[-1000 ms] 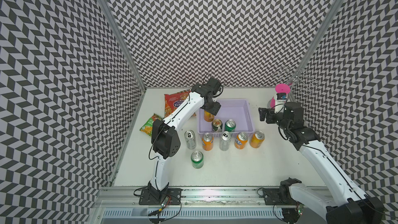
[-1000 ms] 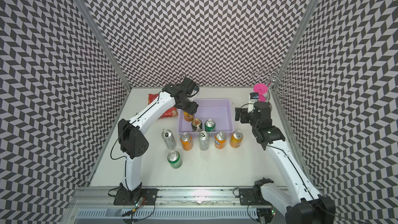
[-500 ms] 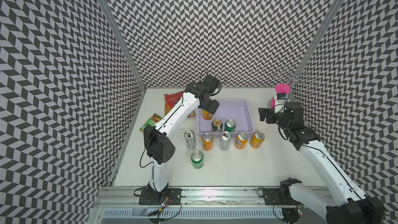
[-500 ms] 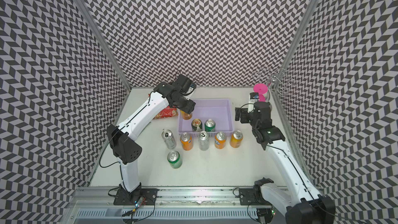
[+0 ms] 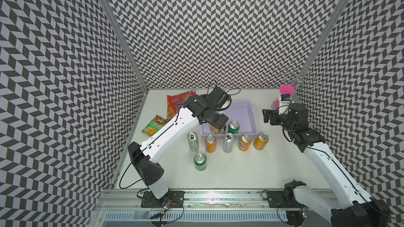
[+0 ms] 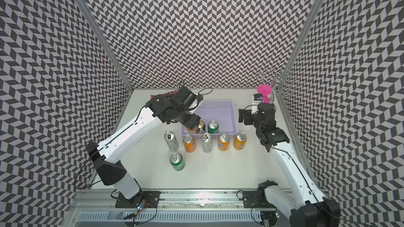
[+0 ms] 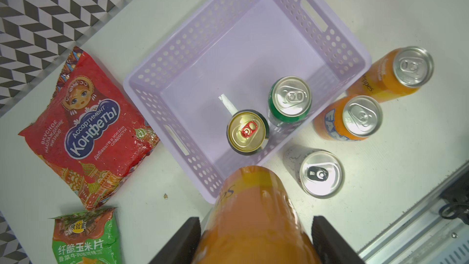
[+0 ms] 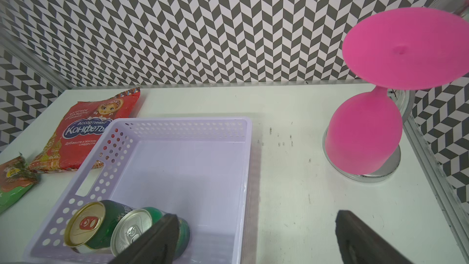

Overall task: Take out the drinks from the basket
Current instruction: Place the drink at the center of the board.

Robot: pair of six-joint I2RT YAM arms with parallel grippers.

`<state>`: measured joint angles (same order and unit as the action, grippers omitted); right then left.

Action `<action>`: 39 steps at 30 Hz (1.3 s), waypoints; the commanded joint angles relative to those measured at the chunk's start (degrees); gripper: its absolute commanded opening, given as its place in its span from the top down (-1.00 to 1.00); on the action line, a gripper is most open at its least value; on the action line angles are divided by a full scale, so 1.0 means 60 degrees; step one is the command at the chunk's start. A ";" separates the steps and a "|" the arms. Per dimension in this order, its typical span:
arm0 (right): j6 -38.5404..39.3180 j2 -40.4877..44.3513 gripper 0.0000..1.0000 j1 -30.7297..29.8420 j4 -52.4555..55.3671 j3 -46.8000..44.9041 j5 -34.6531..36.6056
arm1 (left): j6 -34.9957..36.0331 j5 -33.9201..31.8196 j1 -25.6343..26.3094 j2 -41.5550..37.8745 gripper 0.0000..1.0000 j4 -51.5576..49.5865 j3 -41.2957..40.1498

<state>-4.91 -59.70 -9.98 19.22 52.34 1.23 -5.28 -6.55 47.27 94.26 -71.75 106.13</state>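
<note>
My left gripper is shut on an orange can, held over the front left corner of the lavender basket; both top views show this can under the wrist. In the basket stand a dark green gold-topped can and a green can. On the table in front of the basket, two silver cans and three orange cans stand in a row. Another green can is nearer. My right gripper hangs open and holds nothing, just right of the basket.
A red snack bag and a green snack bag lie left of the basket. A pink upturned goblet and a wire rack stand at the back right corner. Patterned walls close three sides; a metal rail runs along the front.
My left arm has carried the orange can from the basket's back left toward its front left corner, and its elbow has dropped lower. The right arm has stayed still.
</note>
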 commanded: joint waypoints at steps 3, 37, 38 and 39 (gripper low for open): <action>0.0059 -0.0039 -0.99 0.0033 -0.0454 -0.0044 -0.0015 | -0.0408 0.0149 0.0562 -0.1391 -0.04 0.0756 -0.0806; 0.0080 -0.0026 -0.99 0.0029 -0.0450 -0.0036 0.0294 | -0.2495 -0.0019 0.2933 -0.2692 0.00 0.3950 -0.6334; 0.0078 -0.0025 -0.99 0.0028 -0.0450 -0.0037 0.0294 | -0.2525 -0.0047 0.2935 -0.2685 0.00 0.3989 -0.6437; 0.0074 -0.0025 -0.99 0.0036 -0.0459 -0.0038 0.0292 | -0.2559 -0.0111 0.2937 -0.2650 -0.01 0.4038 -0.6562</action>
<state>-4.91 -59.72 -9.98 19.22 52.34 2.15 -19.20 -5.45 64.62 78.87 -51.99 67.33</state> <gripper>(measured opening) 0.995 0.696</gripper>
